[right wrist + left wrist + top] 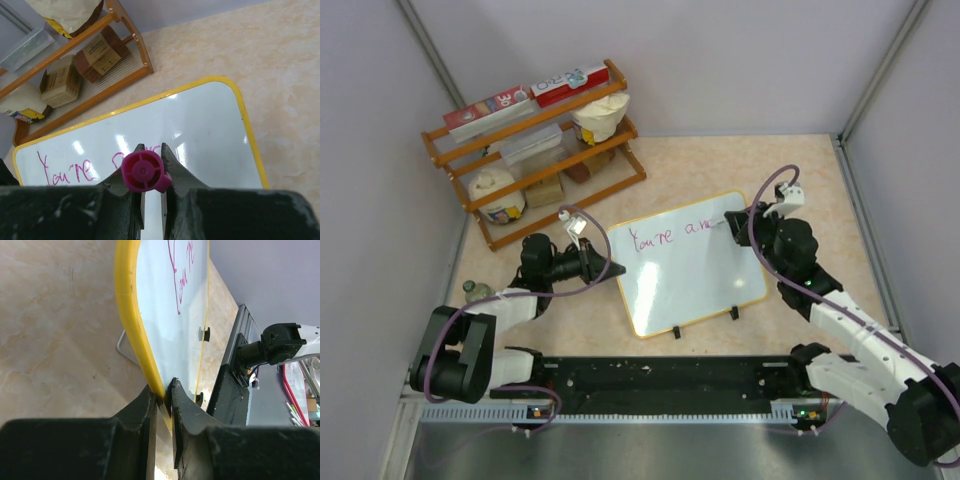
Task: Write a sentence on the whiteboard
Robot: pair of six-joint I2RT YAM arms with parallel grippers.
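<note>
The flat white whiteboard with a yellow rim (690,272) stands tilted on the beige marbled tabletop (800,180), with two small black clips (734,313) on its near edge. The left jaws are clamped on the rim partway along its left edge. Over its far right corner, the right jaws are clamped on a magenta marker (144,171), at the end of pink handwriting (670,236) reading "You're a". An orange wooden rack (616,76) stands beyond its far left corner.
</note>
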